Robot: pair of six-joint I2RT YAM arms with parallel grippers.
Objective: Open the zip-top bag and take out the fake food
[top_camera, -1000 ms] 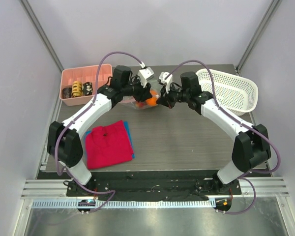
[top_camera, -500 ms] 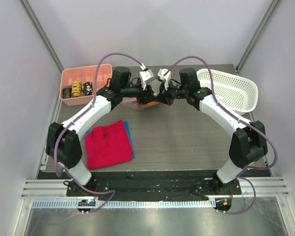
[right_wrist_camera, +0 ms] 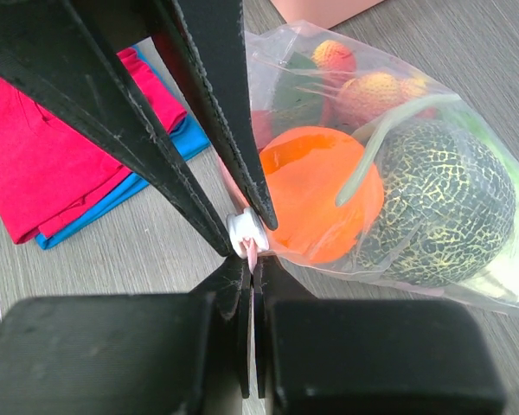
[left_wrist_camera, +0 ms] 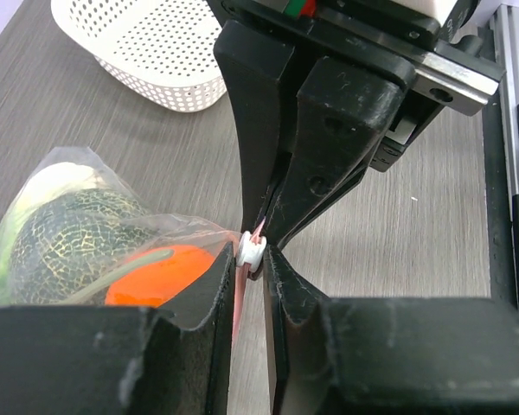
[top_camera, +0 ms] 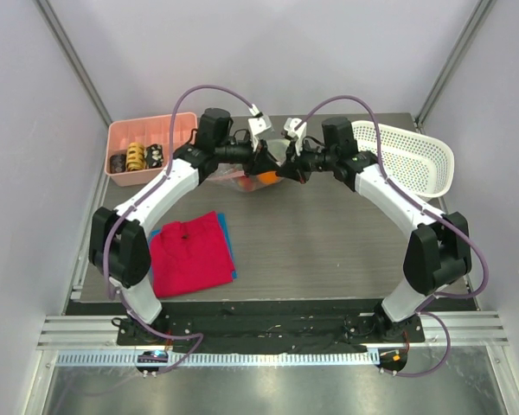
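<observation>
1. Where a second ago the two claws stood a little apart, we now see the left gripper (left_wrist_camera: 255, 264) and the right gripper (right_wrist_camera: 251, 264) meeting tip to tip at one corner of the clear, crinkly zip-top bag (right_wrist_camera: 398, 216).
2. The left gripper has narrowed its jaws, and they now pinch the small white zip tab (left_wrist_camera: 253, 251) between their tips.
3. The right gripper is pressed together on the pale pink zip strip (right_wrist_camera: 252, 252) right beside that tab, as before.
4. The bag sits at the far middle of the dark wood-grain table (top_camera: 329, 242), between the pink plastic tray (top_camera: 147, 143) and the white lattice basket (top_camera: 406, 156). Its held corner is lifted off the surface.
5. The fake food is all inside the bag: the smooth orange ball (right_wrist_camera: 320, 207), the netted green melon (right_wrist_camera: 445, 220) and the bumpy red berries (right_wrist_camera: 372, 86).
6. We judge that both holds are now set but the seal is not yet parted. The next move calls for drawing the tab and strip apart, and the thin film could slip or tear if that pull is uneven.
</observation>
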